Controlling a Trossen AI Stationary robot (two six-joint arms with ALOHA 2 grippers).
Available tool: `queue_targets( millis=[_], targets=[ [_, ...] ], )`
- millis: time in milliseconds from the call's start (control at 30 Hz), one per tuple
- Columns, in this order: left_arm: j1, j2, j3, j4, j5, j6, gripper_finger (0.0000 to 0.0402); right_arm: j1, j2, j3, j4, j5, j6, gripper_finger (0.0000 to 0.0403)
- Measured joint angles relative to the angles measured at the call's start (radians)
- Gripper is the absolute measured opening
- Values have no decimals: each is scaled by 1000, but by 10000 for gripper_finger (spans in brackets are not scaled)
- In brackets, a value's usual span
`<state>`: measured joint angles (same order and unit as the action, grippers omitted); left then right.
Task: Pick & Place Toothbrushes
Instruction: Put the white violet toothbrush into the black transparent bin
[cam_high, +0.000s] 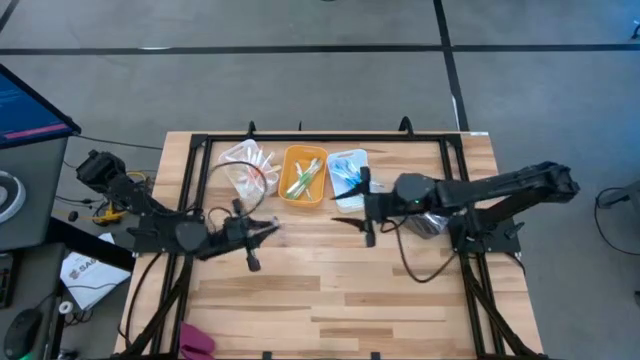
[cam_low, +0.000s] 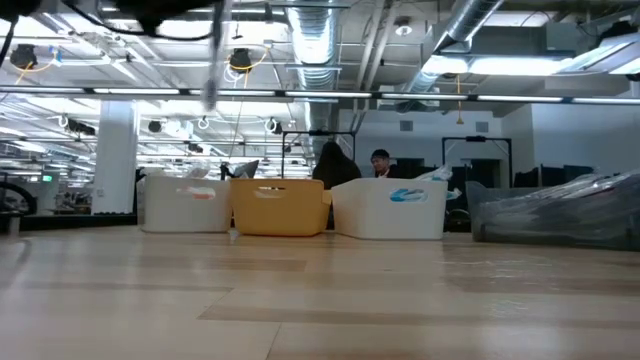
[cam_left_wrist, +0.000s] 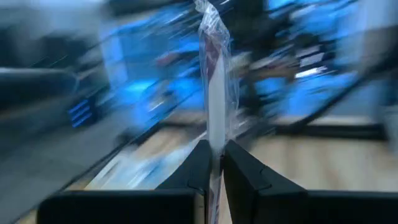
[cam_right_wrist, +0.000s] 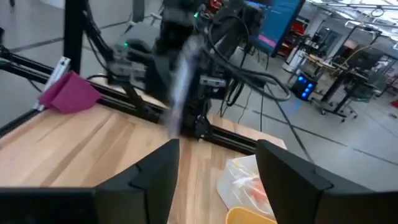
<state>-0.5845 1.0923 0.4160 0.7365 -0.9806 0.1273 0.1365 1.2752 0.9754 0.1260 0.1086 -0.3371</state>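
Wooden table (cam_high: 330, 290) carries three bins at its far edge; the orange bin (cam_high: 303, 176) and right white bin (cam_high: 347, 176) contain toothbrushes (cam_high: 304, 178). My left gripper (cam_left_wrist: 213, 163) pinches a wrapped toothbrush (cam_left_wrist: 214, 87) upright; my right gripper (cam_right_wrist: 217, 165) hangs spread wide, holding nothing

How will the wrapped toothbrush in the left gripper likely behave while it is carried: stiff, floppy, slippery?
The wrapped toothbrush stands straight above the left gripper, so it is probably stiff and light. Its crinkled clear wrapper looks loose and glossy, so it may slip or twist in that narrow pinch.
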Motion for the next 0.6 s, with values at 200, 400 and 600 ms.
queue_targets(
  millis=[200, 400, 600],
  targets=[
    [157, 47, 0, 199, 322, 124, 18, -13, 167, 26, 122, -8, -7, 199],
    [258, 86, 0, 268, 496, 138, 19, 1, 287, 88, 211, -11, 12, 192],
    [316, 106, 0, 315, 635, 138, 19, -17, 358, 144, 199, -20, 12, 184]
  ],
)
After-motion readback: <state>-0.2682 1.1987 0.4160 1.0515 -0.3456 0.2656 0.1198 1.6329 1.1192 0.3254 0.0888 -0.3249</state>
